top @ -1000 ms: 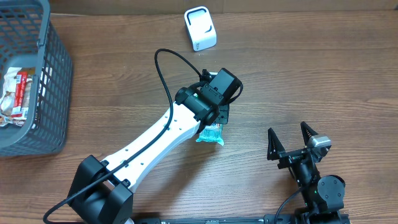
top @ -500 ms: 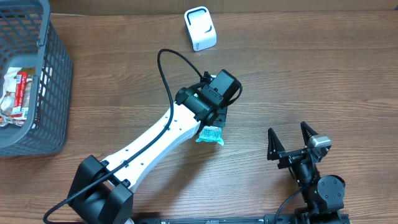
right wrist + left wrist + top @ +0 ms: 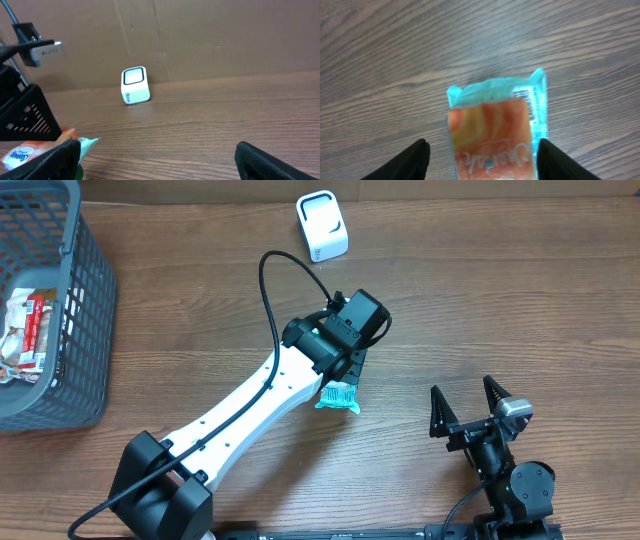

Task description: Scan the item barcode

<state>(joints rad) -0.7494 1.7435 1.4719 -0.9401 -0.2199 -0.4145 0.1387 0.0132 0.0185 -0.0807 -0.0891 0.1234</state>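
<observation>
**Left gripper spread over snack packet on the surface**

The snack packet [image 3: 492, 132] lay flat on the wooden surface [image 3: 520, 290], near the middle and directly under the left arm's wrist. From overhead, only its turquoise end [image 3: 338, 397] showed past the arm. In the left wrist view it had a turquoise wrapper with a crimped top seal and an orange-and-white swirled face with white script lettering. A small white printed patch sat by its upper right corner, too blurred to read.

The left gripper [image 3: 482, 152] hung above the packet with its fingers [image 3: 415, 160] spread to either side. Bare wood showed between the left finger and the wrapper, so it gripped nothing.

The right gripper [image 3: 462, 390] stood well apart, at the near right of the surface, its jaws wide and empty. The white cube-shaped scanner [image 3: 322, 226] sat at the far edge, in front of a cardboard wall. A grey basket [image 3: 88, 310] holding other packets stood at the far left.
</observation>
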